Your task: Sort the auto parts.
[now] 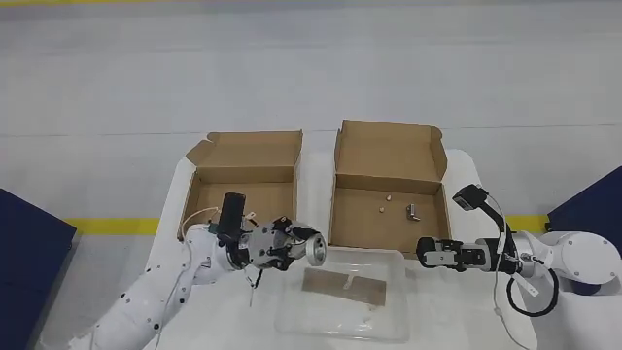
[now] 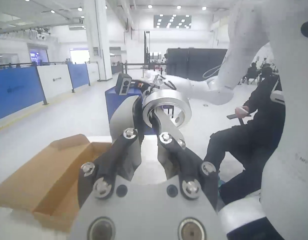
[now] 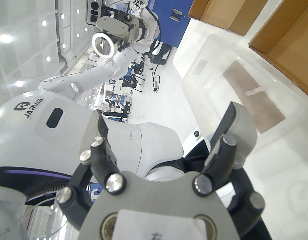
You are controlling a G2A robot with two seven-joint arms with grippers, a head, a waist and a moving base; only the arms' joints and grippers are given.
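left end effector (image 2: 147,115): i've got the metal ring (image 2: 166,108) pinched, one finger thru its bore. right end effector (image 3: 168,126) spread wide, empty. clear bin (image 1: 292,326) between them, 2 cardboard boxes (image 1: 243,146) just beyond.

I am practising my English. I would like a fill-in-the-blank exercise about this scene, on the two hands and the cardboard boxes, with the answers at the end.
1. The left hand is ____ (open or shut) on the metal ring.
2. The right hand is ____ (open or shut) and holds nothing.
3. The small parts lie in the cardboard box nearer the ____ hand.

Answers: shut; open; right.
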